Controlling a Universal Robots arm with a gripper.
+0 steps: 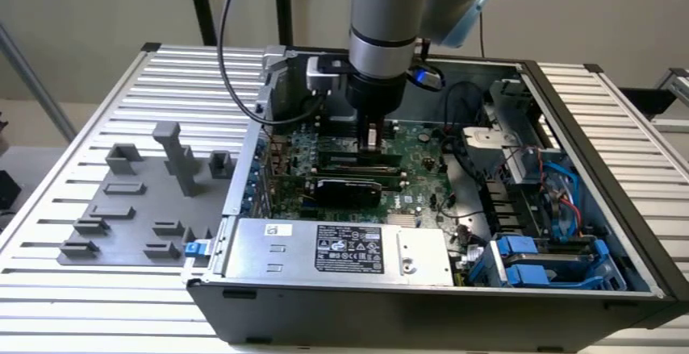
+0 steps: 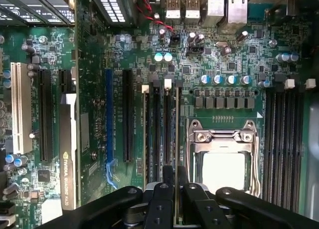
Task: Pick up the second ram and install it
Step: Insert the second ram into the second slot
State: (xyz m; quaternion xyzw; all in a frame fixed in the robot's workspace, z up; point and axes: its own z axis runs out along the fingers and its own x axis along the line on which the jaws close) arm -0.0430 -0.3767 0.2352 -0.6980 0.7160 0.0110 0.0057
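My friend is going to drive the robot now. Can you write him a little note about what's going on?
Gripper: down inside the computer case, over the motherboard's memory slots, fingers closed on the second ram.
The ram: held edge-on, lined up along the slots beside the processor socket.
Done: ram picked up and brought to the board.
Left: whether it is fully seated and latched cannot be told from here.
Grey fixture tray sits outside the case.
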